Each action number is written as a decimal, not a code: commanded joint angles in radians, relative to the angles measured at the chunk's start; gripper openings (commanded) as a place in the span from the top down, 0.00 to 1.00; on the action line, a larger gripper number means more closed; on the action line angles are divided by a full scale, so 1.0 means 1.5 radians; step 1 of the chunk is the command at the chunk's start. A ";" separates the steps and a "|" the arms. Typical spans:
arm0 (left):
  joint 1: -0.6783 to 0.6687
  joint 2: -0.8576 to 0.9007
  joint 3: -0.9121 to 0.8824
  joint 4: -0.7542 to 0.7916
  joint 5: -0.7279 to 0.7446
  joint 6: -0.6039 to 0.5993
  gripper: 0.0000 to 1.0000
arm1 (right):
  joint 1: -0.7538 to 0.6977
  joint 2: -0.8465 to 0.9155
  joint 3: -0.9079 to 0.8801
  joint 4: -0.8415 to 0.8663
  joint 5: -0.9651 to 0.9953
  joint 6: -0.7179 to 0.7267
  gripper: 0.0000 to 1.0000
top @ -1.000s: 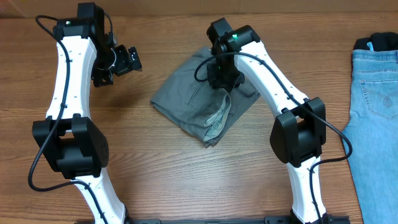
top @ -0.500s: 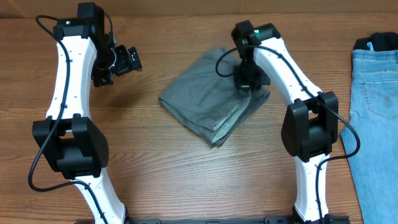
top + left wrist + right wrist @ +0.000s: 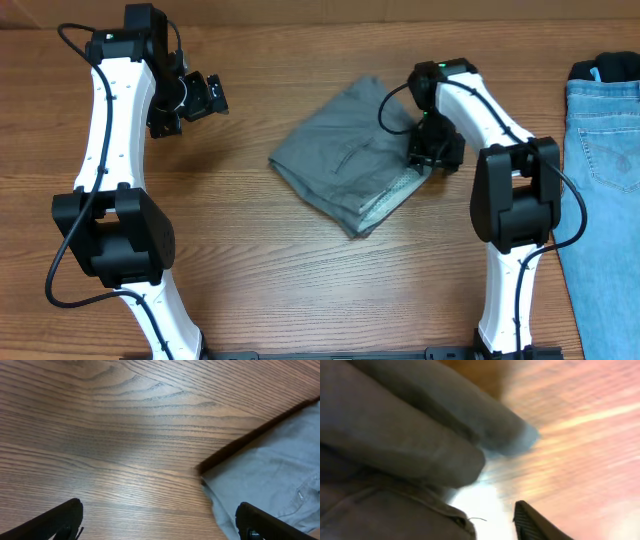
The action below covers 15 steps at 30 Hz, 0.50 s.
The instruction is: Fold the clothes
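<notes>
The grey shorts point(image 3: 345, 160) lie folded in a rough diamond in the middle of the table, with pale lining showing at their lower right edge. My right gripper point(image 3: 432, 155) is low at the shorts' right corner and opening at that edge. In the right wrist view the grey cloth point(image 3: 395, 435) fills the left side and covers one finger of the gripper point(image 3: 490, 522). My left gripper point(image 3: 205, 97) is open and empty, above bare table to the left of the shorts. Its wrist view shows the fingers point(image 3: 160, 522) wide apart and the shorts' corner point(image 3: 270, 470) at right.
Light blue denim jeans point(image 3: 605, 170) lie flat along the right edge of the table, with a dark item point(image 3: 605, 66) at their top. The wooden table point(image 3: 250, 270) is bare in front of the shorts.
My right gripper has swung right and forward, from over the shorts' middle to their right corner. The turned-up flap has been laid flat, and the shorts have slid to the right. The left arm has not moved.
</notes>
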 commanded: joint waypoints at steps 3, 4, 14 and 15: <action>-0.005 -0.011 -0.004 0.001 -0.001 0.013 0.00 | -0.017 -0.073 0.071 -0.047 0.029 0.037 0.44; -0.005 -0.011 -0.004 0.002 0.003 0.013 0.00 | -0.016 -0.089 0.085 -0.052 0.016 0.037 0.43; -0.079 -0.011 -0.006 0.006 0.175 0.176 0.51 | -0.007 -0.148 0.109 0.017 -0.220 -0.102 0.31; -0.094 -0.011 -0.007 0.006 0.175 0.176 0.60 | -0.008 -0.147 0.109 0.024 -0.221 -0.101 0.33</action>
